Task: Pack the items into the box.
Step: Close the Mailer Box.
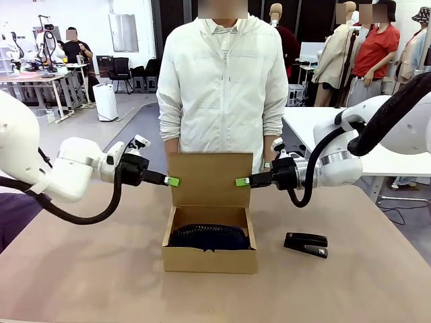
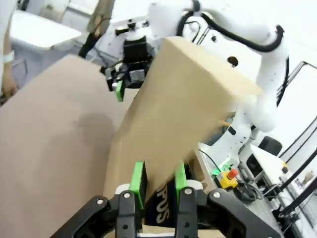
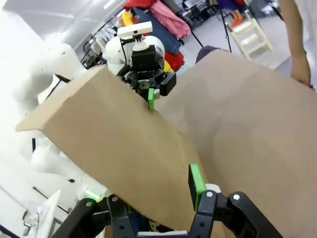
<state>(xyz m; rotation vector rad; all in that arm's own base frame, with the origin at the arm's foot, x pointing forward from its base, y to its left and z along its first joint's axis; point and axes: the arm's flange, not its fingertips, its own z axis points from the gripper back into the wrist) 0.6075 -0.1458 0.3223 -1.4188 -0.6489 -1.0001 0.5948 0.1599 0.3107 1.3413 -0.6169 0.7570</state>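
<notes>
Both tools (image 1: 172,181) (image 1: 242,182) pinch the box's (image 1: 209,259) upright lid (image 1: 209,178).

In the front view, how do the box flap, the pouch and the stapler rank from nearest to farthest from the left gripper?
1. Box flap: upright, its edge at the left gripper.
2. Pouch: lower, inside the box.
3. Stapler: on the table, on the box's far side.
</notes>
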